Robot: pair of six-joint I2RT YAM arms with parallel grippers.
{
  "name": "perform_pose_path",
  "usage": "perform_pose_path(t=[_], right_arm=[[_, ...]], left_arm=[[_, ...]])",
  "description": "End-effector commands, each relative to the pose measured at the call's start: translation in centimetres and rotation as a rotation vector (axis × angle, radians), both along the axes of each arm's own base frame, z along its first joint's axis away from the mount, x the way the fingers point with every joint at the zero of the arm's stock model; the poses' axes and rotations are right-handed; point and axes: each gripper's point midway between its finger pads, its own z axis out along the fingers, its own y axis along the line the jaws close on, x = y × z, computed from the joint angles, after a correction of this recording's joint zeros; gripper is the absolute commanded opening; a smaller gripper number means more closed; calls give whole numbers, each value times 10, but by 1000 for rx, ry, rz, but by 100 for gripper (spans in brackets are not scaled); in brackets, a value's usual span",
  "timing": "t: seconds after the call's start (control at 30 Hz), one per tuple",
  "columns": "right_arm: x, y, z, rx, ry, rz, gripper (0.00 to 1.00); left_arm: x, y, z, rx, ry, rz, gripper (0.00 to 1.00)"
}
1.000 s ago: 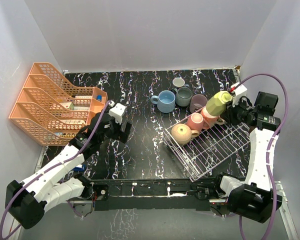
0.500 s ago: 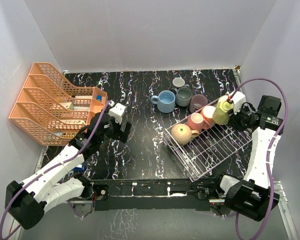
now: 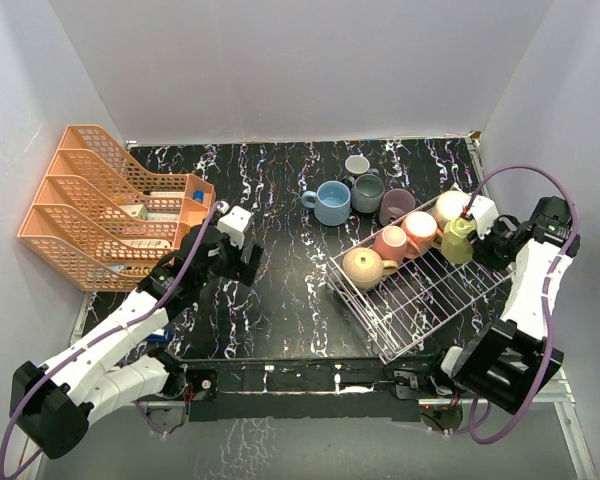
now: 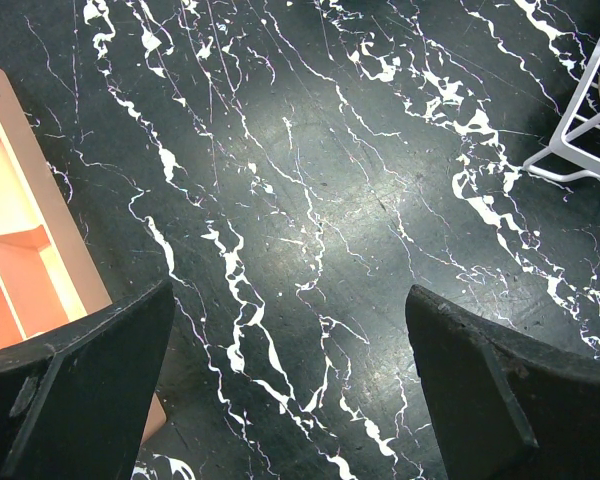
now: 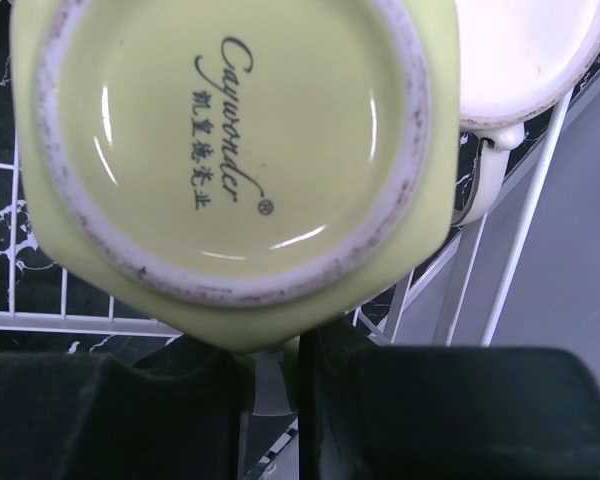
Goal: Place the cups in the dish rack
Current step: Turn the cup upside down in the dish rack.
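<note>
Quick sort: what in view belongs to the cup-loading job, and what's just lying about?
Job: wire rack; in it, tan cup, pink cup, peach cup, cream cup; yellow-green cup held by the right tool at the rack; on the table, blue cup, teal cup, mauve cup, small grey cup.
Lying about: orange tray stack.

Can't see the yellow-green mug (image 5: 230,150) whole in the right wrist view: clipped at the top edge, handle mostly buried between dark blurry fingers (image 5: 100,420). Only a sliver of the pale cup (image 5: 525,50) beside it. Left wrist view: just a corner of the dish rack (image 4: 580,150) and an edge of the orange organizer (image 4: 20,250). Stuff inside it too small to tell from above.
</note>
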Motion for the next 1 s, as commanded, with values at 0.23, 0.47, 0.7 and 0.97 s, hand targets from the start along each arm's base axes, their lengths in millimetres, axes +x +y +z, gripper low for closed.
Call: perform_pose_path(t=[0.23,0.47,0.7,0.97], right_arm=[[23,-18,-15,-79,-26,157,8],[26,-24,-26,-99,-10,196,8],[31,-35,-31,-160,-33,180,8],[35,-49,-40,-173,-11,134,12]], left_arm=[[2,4,4,3,-25,11,97],[2,4,2,6,-22,11,97],[2,4,2,8,-20,11,97],[2,4,1,10,-19,10,97]])
